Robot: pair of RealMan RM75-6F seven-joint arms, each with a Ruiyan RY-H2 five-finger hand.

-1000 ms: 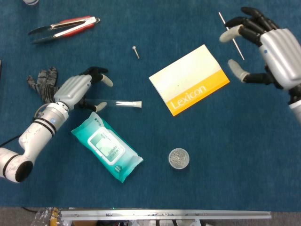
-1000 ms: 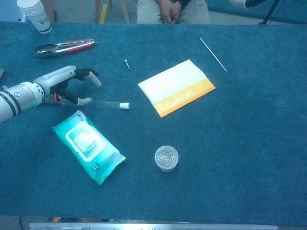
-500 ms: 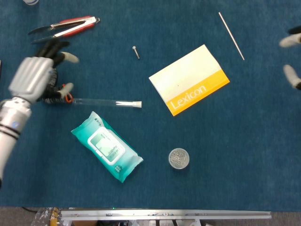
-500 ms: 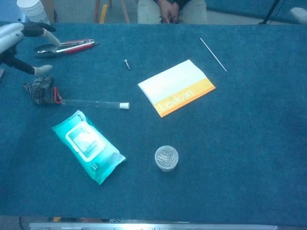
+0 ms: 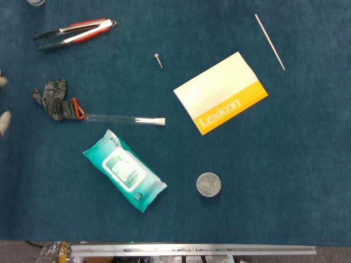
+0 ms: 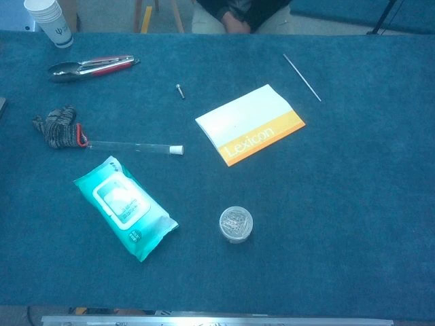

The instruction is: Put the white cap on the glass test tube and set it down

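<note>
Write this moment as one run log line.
test tube: capped, lying on table | left robot hand: at frame edge | right robot hand: out of view

One test tube (image 5: 122, 119) with one white cap (image 5: 159, 122), one glove (image 5: 56, 102), one pair of tongs (image 5: 74, 31), one screw (image 5: 158, 59), one rod (image 5: 269, 41), one booklet (image 5: 220, 93), one wipes pack (image 5: 124, 170), one round tin (image 5: 208, 184) and one stack of paper cups (image 6: 49, 22) are counted.

free: blue table (image 5: 285, 164) lower right | obstacles: wipes pack (image 5: 124, 170), glove (image 5: 56, 101) beside test tube (image 5: 123, 119)
</note>
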